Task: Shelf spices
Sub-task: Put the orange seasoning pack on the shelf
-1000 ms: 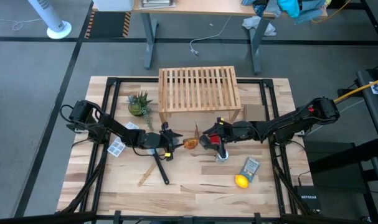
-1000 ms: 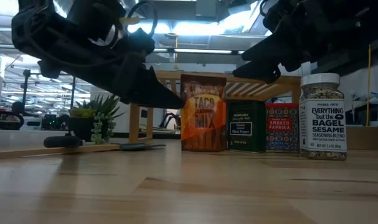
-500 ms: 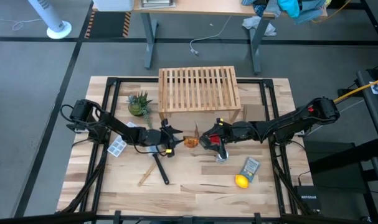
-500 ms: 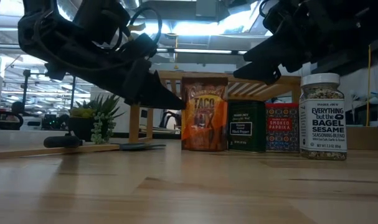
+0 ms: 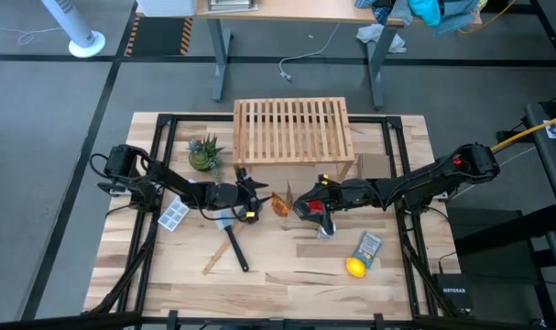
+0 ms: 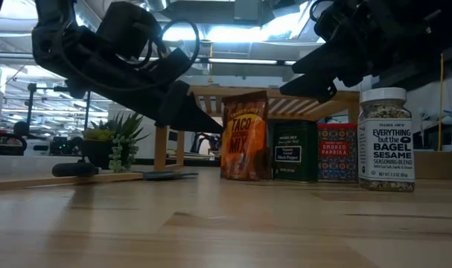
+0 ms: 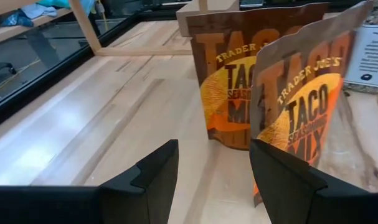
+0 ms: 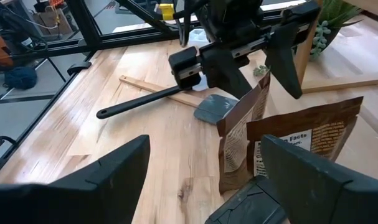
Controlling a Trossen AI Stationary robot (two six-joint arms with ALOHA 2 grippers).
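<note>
Two amber taco-mix packets (image 7: 238, 81) (image 7: 313, 106) stand upright on the table in front of the shelf (image 5: 293, 130). In the low view the front packet (image 6: 244, 135) stands beside the black box (image 6: 293, 151), the red box (image 6: 337, 152) and the white-capped bottle (image 6: 386, 140). My left gripper (image 7: 213, 180) is open and low at the packets' left side (image 5: 256, 197). My right gripper (image 8: 204, 180) is open and hovers above the black box (image 8: 251, 208), on the packets' right (image 5: 303, 203). My left gripper meets the nearer packet with the tip of one finger (image 6: 212, 123) at its left side edge (image 6: 225, 128). It comes slanting down from the table's left. The packet stands upright on its base on the table. The other finger touches nothing.
A potted plant (image 5: 204, 153) stands left of the shelf. A black-handled spatula (image 5: 234, 246) and a wooden-handled spatula (image 5: 172, 216) lie under the left arm. The grey-blue packet (image 5: 368, 247) and the lemon (image 5: 354, 267) lie near the table's near right.
My left gripper has moved toward the far edge, reaching the front packet. That packet has turned about on its base, showing narrower in the low view, and has slid slightly right toward the black box. My right gripper has kept still.
</note>
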